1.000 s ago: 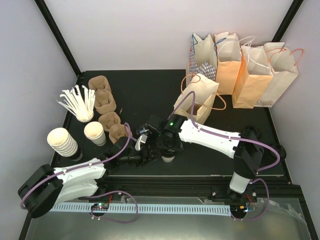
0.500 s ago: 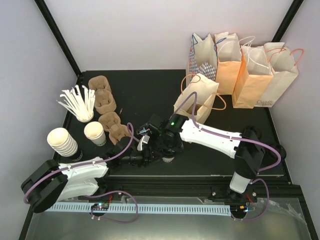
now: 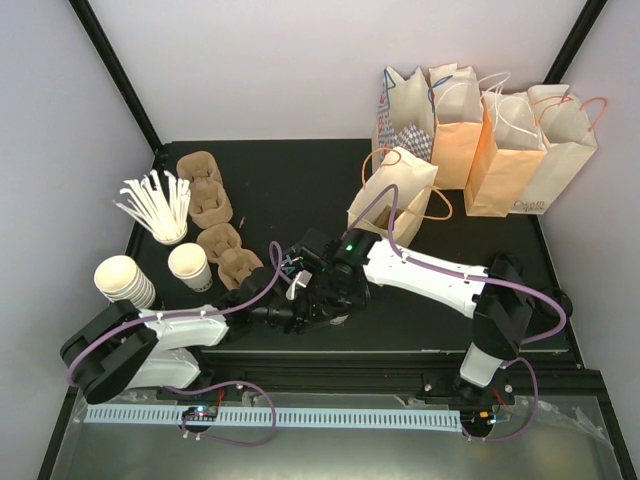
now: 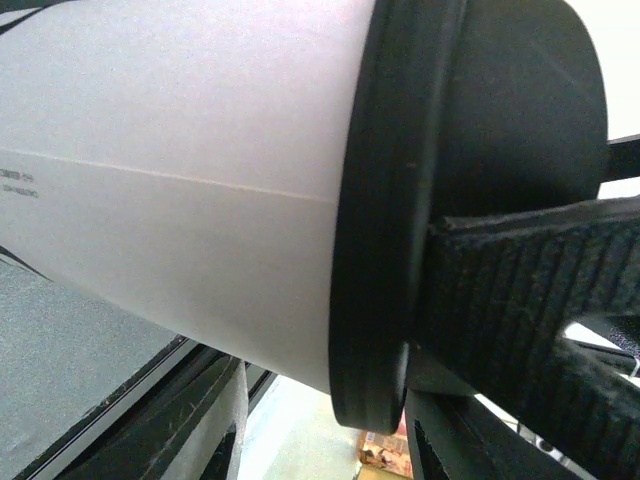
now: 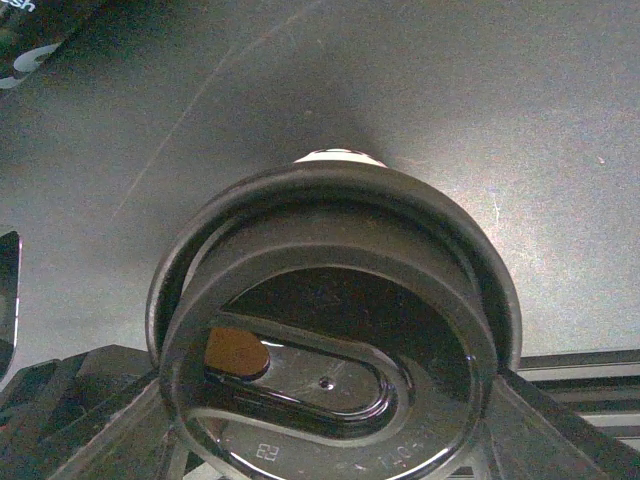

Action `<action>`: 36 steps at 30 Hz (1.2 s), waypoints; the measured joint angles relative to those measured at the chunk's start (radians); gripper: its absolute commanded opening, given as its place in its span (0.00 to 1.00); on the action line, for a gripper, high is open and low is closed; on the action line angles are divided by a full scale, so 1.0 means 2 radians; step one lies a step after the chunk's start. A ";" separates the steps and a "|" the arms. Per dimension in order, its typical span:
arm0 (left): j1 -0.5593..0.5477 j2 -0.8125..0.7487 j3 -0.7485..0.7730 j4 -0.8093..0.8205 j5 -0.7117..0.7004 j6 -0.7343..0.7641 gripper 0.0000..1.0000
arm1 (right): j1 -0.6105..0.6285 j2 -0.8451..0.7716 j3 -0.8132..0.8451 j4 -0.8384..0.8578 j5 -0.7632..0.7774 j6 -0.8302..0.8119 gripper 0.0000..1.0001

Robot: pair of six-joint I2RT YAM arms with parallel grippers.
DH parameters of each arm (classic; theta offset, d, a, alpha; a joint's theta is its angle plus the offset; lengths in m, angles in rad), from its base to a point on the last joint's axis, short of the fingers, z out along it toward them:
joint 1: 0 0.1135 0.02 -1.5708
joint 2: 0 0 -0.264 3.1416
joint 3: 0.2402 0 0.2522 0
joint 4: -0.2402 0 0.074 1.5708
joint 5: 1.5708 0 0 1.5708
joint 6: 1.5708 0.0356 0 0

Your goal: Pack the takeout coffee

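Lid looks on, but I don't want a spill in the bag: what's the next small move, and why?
Probably ease the right gripper straight down a touch to seat the black lid. It straddles the lid, which sits on the rim of the white cup; whether the lid has snapped home cannot be told from these views.

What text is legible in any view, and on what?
None reads clearly.
lid: raised characters near its edge, too faint.
white cup: tiny grey print line, blurred.
paper bag: dark print low on the rightmost one, too small.
dark object: pale letters, cut off by the frame.
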 measured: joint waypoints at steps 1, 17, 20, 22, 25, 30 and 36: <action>0.000 0.001 0.000 0.001 0.001 0.000 0.45 | 0.000 0.001 0.001 -0.001 0.000 0.000 0.61; 0.028 0.040 -0.013 0.077 0.058 -0.004 0.29 | -0.003 0.017 0.017 -0.011 -0.008 -0.005 0.60; 0.034 0.050 -0.019 0.101 0.069 -0.007 0.26 | -0.003 0.019 0.020 -0.012 -0.010 -0.006 0.60; 0.037 0.054 -0.020 0.110 0.074 -0.010 0.24 | -0.003 0.022 0.023 -0.014 -0.011 -0.007 0.60; 0.041 0.060 -0.023 0.120 0.080 -0.010 0.21 | -0.004 0.023 0.024 -0.014 -0.012 -0.007 0.60; 0.047 0.076 -0.027 0.143 0.097 -0.011 0.19 | -0.004 0.024 0.024 -0.014 -0.013 -0.007 0.60; 0.054 0.108 -0.033 0.194 0.119 -0.017 0.13 | -0.005 0.024 0.021 -0.011 -0.016 -0.008 0.59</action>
